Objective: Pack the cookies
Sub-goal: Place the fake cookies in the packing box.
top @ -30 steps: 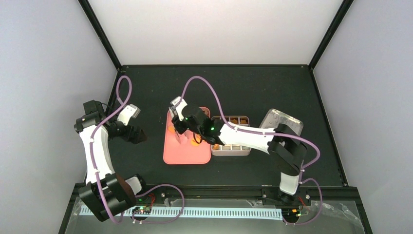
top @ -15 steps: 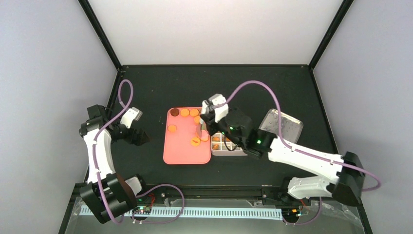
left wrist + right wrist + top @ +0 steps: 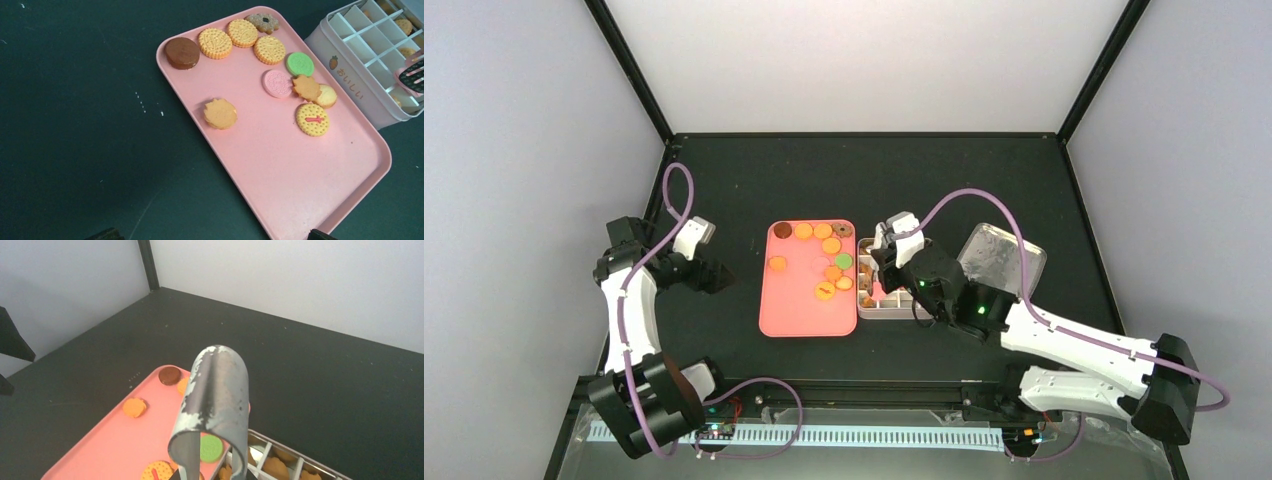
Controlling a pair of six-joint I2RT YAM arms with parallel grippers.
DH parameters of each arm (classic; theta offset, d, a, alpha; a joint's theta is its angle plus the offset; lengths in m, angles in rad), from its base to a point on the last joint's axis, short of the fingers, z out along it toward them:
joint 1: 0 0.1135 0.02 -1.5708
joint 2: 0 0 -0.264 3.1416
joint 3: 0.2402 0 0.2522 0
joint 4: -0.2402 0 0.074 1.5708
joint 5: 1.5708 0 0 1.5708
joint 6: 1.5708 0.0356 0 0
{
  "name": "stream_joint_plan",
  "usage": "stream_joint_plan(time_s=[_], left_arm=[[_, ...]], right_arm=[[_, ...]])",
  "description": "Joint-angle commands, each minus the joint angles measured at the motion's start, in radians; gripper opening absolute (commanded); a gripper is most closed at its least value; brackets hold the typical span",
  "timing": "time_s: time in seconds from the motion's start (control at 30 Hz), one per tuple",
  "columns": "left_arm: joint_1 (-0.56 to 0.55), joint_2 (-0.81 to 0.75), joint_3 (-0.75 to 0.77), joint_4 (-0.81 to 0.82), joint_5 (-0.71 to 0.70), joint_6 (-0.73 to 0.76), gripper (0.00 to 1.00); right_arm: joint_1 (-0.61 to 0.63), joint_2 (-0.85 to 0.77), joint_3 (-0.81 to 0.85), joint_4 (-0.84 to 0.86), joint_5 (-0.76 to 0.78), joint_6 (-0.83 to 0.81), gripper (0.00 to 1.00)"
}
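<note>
Several cookies (image 3: 269, 49) lie on the pink tray (image 3: 300, 185): orange rounds, a brown one (image 3: 182, 52), a green one (image 3: 300, 64), a pink one (image 3: 277, 83) and a few flower-shaped ones (image 3: 220, 113). More orange cookies (image 3: 280, 456) sit in the white divided box (image 3: 350, 75). My right gripper (image 3: 212, 476) is shut on metal tongs (image 3: 217, 390), whose pink tip (image 3: 412, 77) hangs over the box's near compartments. In the top view the right gripper (image 3: 886, 262) is over the box's left end. My left gripper (image 3: 210, 236) stands open and empty left of the tray (image 3: 807, 300).
A clear lid (image 3: 1004, 258) lies right of the box (image 3: 904, 310) on the black table. The right arm stretches from the near right corner across to the box. Black frame posts and pale walls close in the table.
The right arm has swung right with the tongs, from over the tray to over the box, uncovering the tray's cookies. The left arm has barely moved.
</note>
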Motion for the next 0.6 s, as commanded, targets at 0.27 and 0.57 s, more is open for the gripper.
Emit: stream_joint_plan(time_s=[0.27, 0.57], left_arm=[[-0.017, 0.009, -0.045, 0.034, -0.029, 0.017, 0.99], [-0.037, -0.066, -0.040, 0.009, -0.038, 0.044, 0.99]], right_arm=[[-0.010, -0.073, -0.054, -0.021, 0.087, 0.044, 0.20], [-0.010, -0.098, -0.042, -0.074, 0.094, 0.064, 0.28]])
